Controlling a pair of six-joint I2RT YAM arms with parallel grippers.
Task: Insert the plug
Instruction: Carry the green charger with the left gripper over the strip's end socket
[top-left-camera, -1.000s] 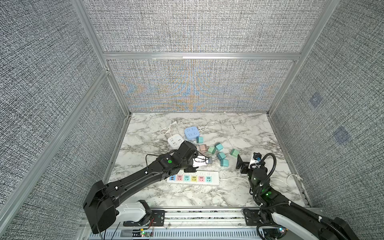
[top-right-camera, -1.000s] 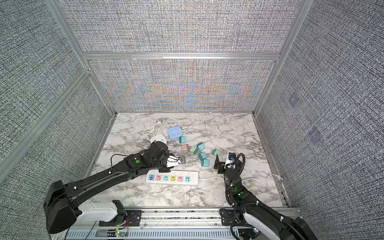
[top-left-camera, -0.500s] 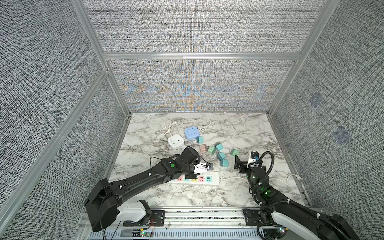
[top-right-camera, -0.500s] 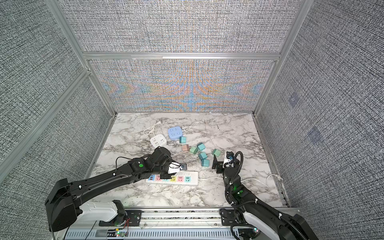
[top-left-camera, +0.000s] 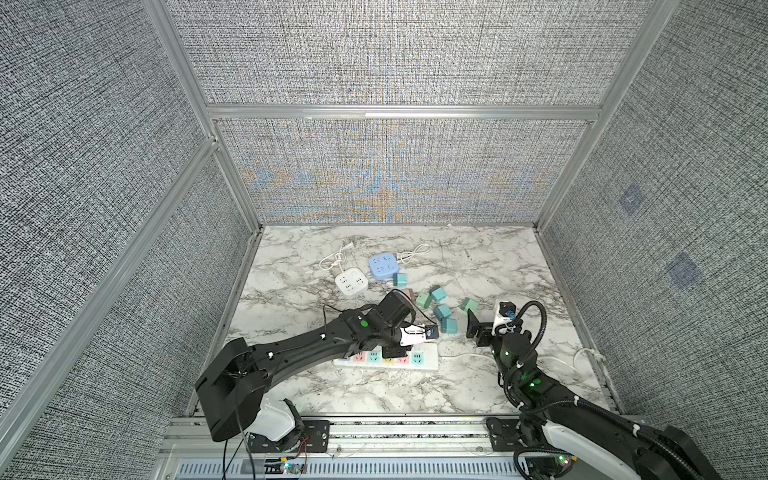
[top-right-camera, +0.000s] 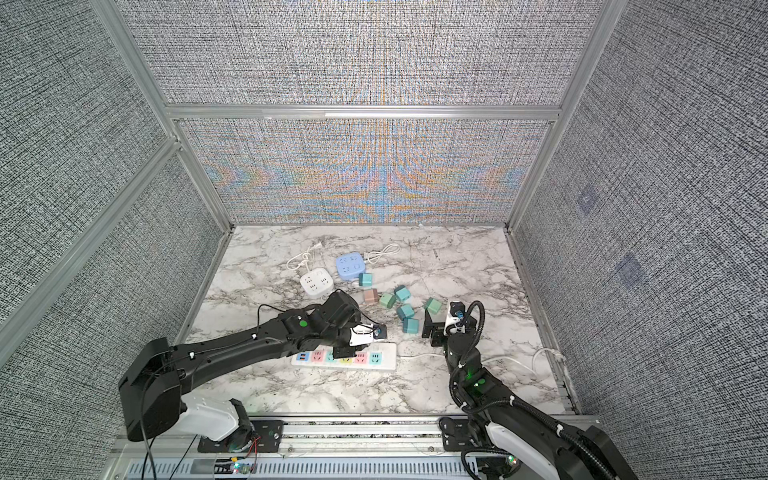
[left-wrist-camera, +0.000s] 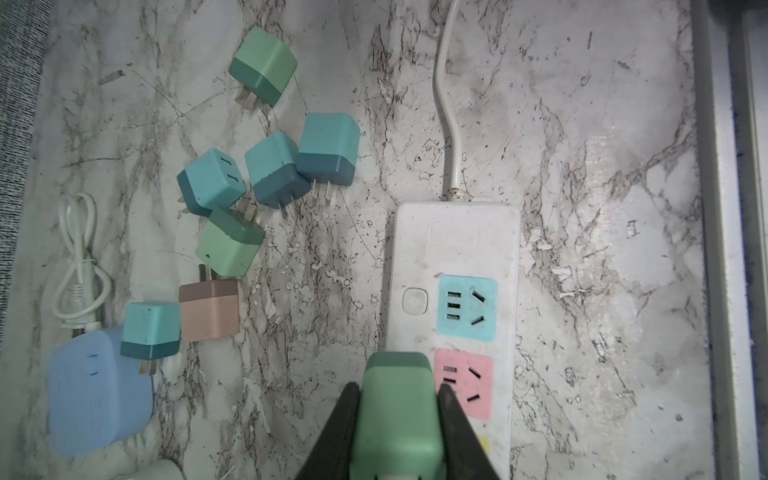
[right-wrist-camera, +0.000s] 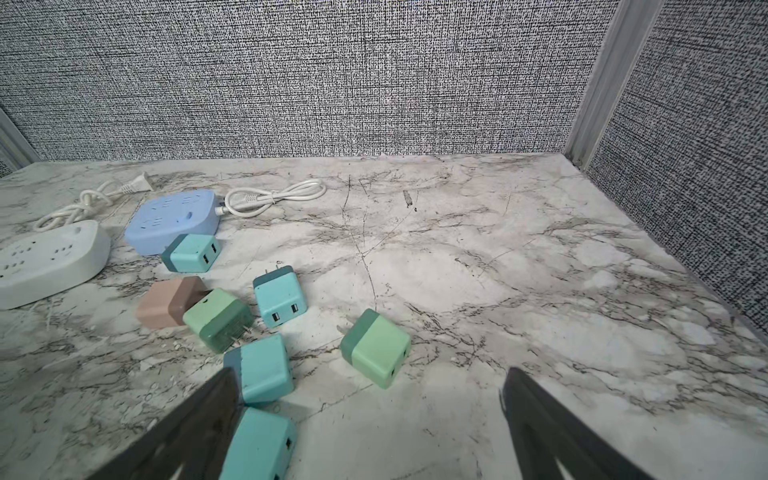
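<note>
My left gripper (left-wrist-camera: 398, 390) is shut on a green plug (left-wrist-camera: 397, 415), and both black fingers press its sides. It hangs over the long white power strip (left-wrist-camera: 455, 245), at the edge beside the pink socket (left-wrist-camera: 463, 384); the blue socket (left-wrist-camera: 467, 307) lies just past it. In both top views the left gripper (top-left-camera: 392, 352) (top-right-camera: 344, 354) sits over the middle of the strip (top-left-camera: 430, 360) (top-right-camera: 386, 362). The plug's pins are hidden. My right gripper (right-wrist-camera: 370, 386) (top-left-camera: 488, 322) stands open to the right of the strip, holding nothing.
Several loose teal, green and pink plugs (top-left-camera: 440, 309) (right-wrist-camera: 376, 347) lie behind the strip; one teal plug (right-wrist-camera: 259, 444) lies just left of a right finger. A blue socket cube (top-left-camera: 383, 266) and a white one (top-left-camera: 351, 282) with coiled cords sit farther back. Grey walls enclose the marble table (top-left-camera: 478, 257).
My left arm has carried the green plug a little toward the front, then to the right over the power strip. The right arm has barely moved and stays open.
</note>
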